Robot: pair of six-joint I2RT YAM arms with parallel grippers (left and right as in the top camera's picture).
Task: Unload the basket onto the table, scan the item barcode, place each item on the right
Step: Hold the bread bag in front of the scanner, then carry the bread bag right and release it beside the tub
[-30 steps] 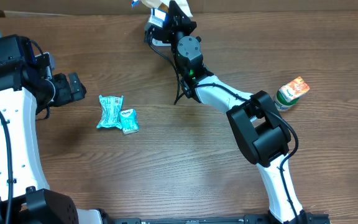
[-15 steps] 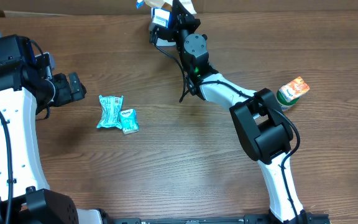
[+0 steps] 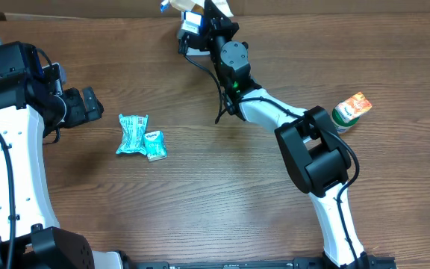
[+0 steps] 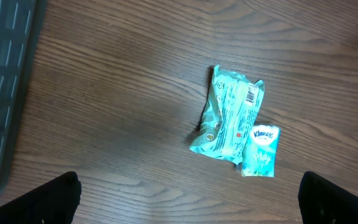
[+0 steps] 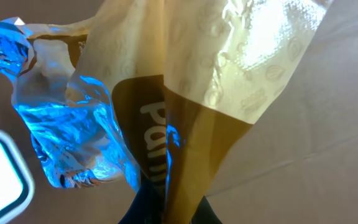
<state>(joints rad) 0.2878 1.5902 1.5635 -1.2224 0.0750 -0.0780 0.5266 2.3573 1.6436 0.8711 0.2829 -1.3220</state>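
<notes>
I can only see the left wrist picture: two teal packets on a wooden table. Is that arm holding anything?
Observer: No. The overhead view shows the left gripper open and empty, set apart from the teal packets.
Operator: So where is the other arm?
Observer: It reaches to the top of the overhead view. There the right gripper is shut on a gold-and-blue packet, held up off the wood.
Operator: Is anything else lying around?
Observer: Yes, a small green-and-orange container lies tilted on the far side from your packets, with the right arm between them.
</notes>
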